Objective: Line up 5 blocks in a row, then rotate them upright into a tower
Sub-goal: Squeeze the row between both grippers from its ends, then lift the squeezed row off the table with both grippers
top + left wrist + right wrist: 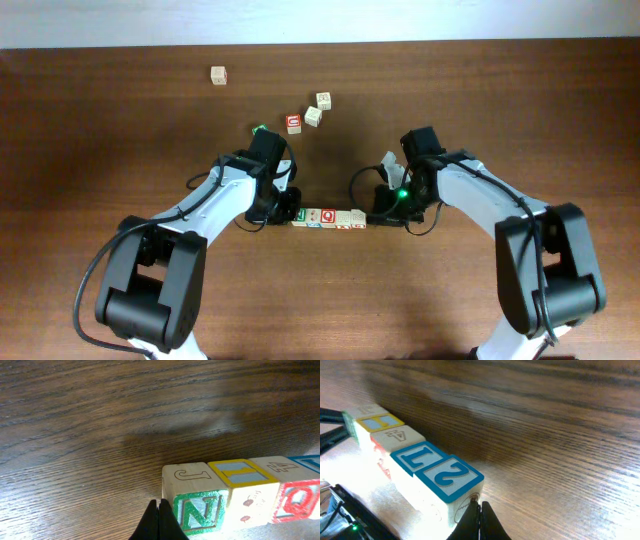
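Note:
Five light-wood alphabet blocks stand in a tight row on the table. From the left end they are the green "N" block [197, 510] [299, 216], a pale yellow-topped block [250, 495], the red "Q" block [295, 502] [328, 217], then two blue-topped blocks [420, 457] [449, 476]. My left gripper [159, 510] [288, 213] is shut and empty, its tip against the left end of the "N" block. My right gripper [480, 510] [370, 217] is shut and empty, its tip touching the end face of the last blue-topped block.
Farther back lie loose cubes: a red-marked cube [294, 124], two pale cubes [313, 116] [323, 100], and a lone cube [218, 75] at the back left. The two arms flank the row on the dark wood table [480, 110].

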`<state>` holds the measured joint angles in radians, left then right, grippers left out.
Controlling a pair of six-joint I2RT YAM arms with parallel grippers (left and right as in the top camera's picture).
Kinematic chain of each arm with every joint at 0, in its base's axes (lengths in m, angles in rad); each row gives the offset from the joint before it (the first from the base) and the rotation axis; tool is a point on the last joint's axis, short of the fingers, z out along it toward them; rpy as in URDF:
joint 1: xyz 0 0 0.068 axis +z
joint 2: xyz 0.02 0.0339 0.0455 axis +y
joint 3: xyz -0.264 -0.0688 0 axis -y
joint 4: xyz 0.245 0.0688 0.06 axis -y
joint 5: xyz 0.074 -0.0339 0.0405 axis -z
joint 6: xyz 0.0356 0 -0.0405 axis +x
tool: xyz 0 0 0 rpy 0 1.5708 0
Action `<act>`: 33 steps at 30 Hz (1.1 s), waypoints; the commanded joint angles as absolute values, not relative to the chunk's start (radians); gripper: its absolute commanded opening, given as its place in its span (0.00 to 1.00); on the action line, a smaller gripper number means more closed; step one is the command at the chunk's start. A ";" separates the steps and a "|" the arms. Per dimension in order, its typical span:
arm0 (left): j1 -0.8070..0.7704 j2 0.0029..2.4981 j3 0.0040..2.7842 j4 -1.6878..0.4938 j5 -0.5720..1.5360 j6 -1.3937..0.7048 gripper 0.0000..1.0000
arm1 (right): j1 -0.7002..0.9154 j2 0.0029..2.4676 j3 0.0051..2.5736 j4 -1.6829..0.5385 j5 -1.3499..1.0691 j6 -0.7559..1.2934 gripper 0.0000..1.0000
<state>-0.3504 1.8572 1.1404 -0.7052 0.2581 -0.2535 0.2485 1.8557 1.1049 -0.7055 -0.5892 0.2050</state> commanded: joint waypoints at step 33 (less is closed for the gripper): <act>-0.355 1.866 1.134 -0.699 0.311 -0.233 0.00 | 0.459 1.802 1.278 -0.729 -0.590 0.377 0.05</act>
